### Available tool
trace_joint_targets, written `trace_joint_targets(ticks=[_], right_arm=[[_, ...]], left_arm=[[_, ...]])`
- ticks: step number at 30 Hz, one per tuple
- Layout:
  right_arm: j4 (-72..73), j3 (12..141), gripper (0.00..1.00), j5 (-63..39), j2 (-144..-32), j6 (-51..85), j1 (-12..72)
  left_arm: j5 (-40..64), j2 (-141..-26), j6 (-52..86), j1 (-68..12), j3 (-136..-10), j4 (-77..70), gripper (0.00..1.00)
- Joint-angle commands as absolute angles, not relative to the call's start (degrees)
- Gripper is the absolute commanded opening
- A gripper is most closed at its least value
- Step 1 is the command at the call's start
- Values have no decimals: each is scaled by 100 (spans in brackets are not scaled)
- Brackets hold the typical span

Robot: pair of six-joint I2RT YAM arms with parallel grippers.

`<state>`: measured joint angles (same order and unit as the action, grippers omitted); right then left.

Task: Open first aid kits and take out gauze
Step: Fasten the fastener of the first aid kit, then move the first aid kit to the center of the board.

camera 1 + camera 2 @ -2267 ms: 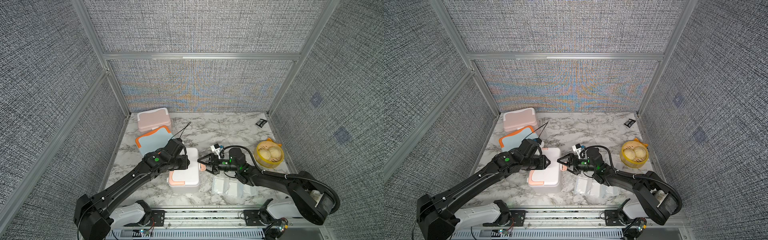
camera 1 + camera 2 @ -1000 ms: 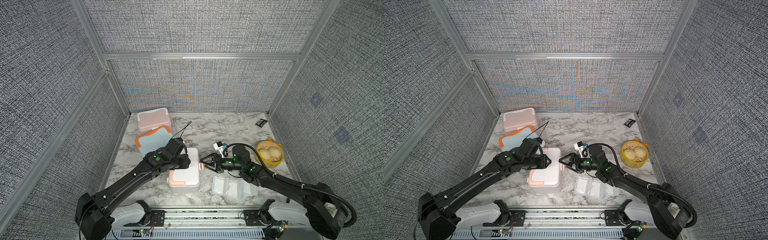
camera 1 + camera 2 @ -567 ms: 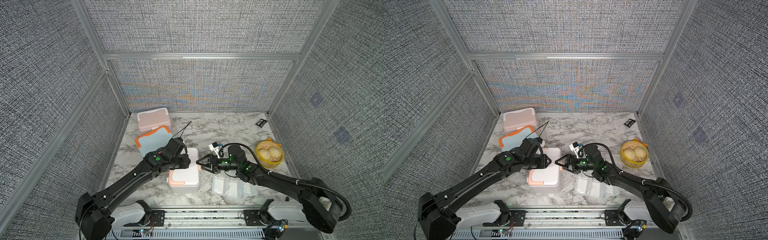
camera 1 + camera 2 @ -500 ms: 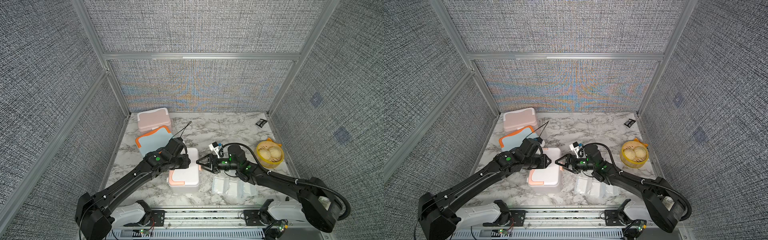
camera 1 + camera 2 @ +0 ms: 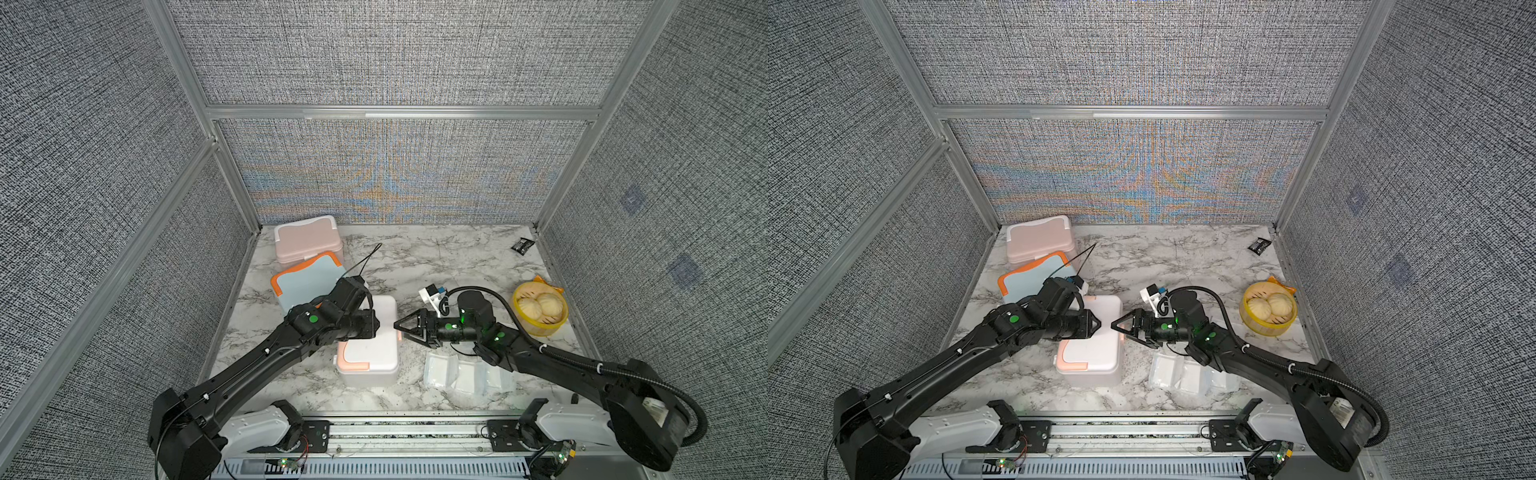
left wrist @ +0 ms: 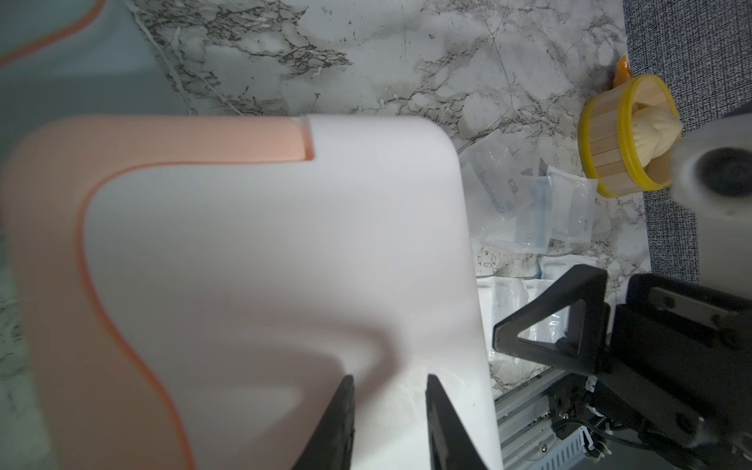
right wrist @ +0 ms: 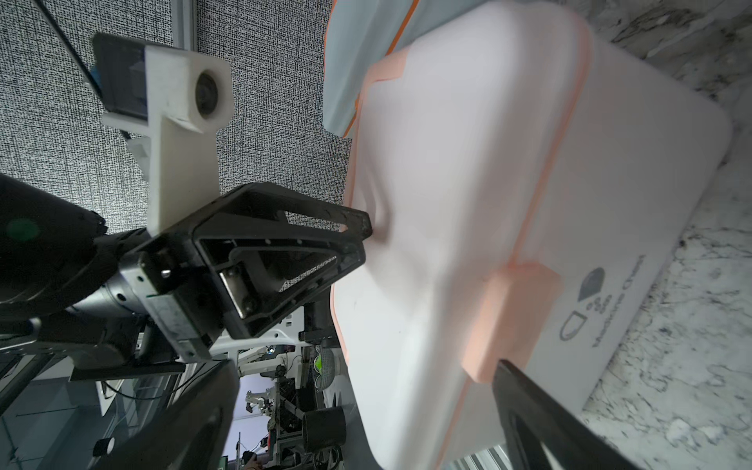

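L arm reaches in low from the front-left corner of the worktop, forearm near level, left gripper over the lid of the white-and-peach kit. In the left wrist view its fingertips stand only a narrow gap apart, nothing between them, just above the lid's smooth white top; touching or not, can't tell. R arm comes from the front-right corner, also low, right gripper pointed at the kit's right side, jaws spread wide and empty, tips just beside the lid edge near the peach latch.

White-and-peach kit sits front-centre, lid shut, latch down. Blue-and-orange kit just behind it to the left, lid shut, partly under the L arm. Pink kit in the back-left corner, shut, touching the blue one. Gauze: several clear packets overlapping, flat on the marble near the front edge, right of the white kit, under the R forearm. Yellow basket w/ two buns near the right edge. Black wrapper at the back-right corner.

Bare marble across the back-centre and mid-right.
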<state>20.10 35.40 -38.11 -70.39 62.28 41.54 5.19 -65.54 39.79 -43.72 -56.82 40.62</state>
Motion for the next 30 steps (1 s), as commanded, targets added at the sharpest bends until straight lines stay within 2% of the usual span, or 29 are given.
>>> trace_joint_targets(ticks=[1, 7, 10, 12, 21, 30], right_arm=[[931, 3697, 99, -3426, -6719, 5572, 4145], [-343, 3857, 99, -2923, -6095, 4783, 4186], [-691, 3914, 99, -2750, -5880, 4548, 4283], [-844, 3942, 99, -2595, -5758, 4405, 4398], [-969, 4119, 99, -2176, -5883, 3946, 5050], [-1011, 4553, 99, -1897, -6572, 3583, 5618]], left_arm=[[123, -6356, 3910, -4368, -5872, 4616, 41], [-577, -5473, 3921, -4363, -5719, 4843, 73], [-1004, -5037, 4044, -4352, -5678, 5156, 86], [-1175, -4782, 4128, -4351, -5615, 5304, 91], [-1058, -4091, 4516, -4250, -5175, 5513, 97], [-324, -4495, 4498, -3976, -4903, 4964, 98]])
